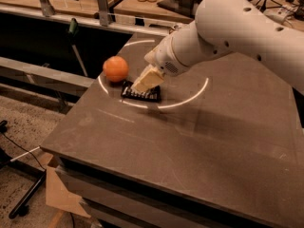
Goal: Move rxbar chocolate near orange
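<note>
An orange (116, 69) sits on the dark grey table (190, 137) near its far left corner. A black rxbar chocolate (141, 94) lies flat just right of and in front of the orange, a small gap between them. My gripper (145, 82), cream-coloured at the end of the white arm (228, 27), comes in from the upper right and hangs directly over the bar, its tip several centimetres above the wrapper. The gripper covers the middle of the bar.
A bright ring of light (190, 96) curves across the table around the bar. The table's left edge drops to the floor close to the orange. A metal rail (102, 4) and workbenches with bottles stand behind the table.
</note>
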{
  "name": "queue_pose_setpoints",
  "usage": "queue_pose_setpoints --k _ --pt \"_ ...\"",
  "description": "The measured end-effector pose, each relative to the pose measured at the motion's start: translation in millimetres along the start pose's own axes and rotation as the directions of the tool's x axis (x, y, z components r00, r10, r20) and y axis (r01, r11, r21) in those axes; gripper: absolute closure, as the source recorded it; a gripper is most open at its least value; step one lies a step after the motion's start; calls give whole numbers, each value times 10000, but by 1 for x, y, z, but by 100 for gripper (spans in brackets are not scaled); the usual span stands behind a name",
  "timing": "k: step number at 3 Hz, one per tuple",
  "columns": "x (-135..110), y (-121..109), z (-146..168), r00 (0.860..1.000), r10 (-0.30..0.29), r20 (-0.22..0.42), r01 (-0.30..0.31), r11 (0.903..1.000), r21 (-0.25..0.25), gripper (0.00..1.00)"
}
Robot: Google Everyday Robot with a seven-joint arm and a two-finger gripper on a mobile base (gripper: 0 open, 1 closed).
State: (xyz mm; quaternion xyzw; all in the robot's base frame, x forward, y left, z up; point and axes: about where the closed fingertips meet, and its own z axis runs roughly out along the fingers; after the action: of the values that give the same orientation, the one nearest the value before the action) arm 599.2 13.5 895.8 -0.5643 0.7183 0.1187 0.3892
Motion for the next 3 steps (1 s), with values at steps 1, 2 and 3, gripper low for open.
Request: queue_pose_setpoints --k 1,2,3 --pt "-1 -2 -2 10000 20 -50 -19 9999 166 0" --pt "-1 -2 -2 10000 24 -53 -23 9998 176 0" --pt "12 -26 -34 9998 145 -96 -138 9973 726 0"
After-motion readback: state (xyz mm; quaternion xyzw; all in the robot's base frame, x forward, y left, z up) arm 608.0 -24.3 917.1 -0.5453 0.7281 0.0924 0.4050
